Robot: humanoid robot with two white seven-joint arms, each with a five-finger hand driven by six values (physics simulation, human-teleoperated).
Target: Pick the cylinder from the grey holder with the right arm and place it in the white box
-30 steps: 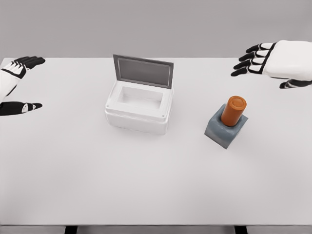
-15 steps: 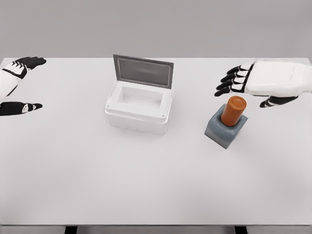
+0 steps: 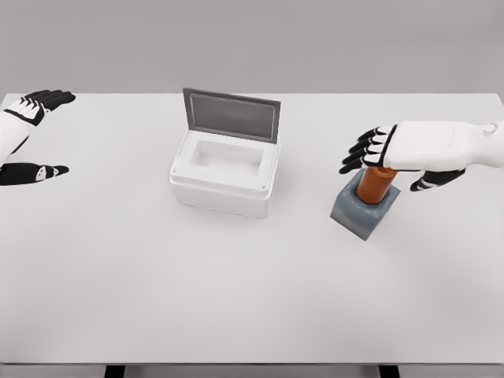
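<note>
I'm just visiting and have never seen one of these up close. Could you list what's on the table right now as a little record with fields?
table: white tabletop
box: white box, left of centre, grey lid raised at the back, inside looks empty
holder: grey block, right of the box
cylinder: orange cylinder, standing upright in the holder, top hidden by the hand
right hand: over the cylinder's top, fingers spread, nothing grasped
left hand: at the far left edge, open, holding nothing
task stage: cylinder not yet lifted
</note>
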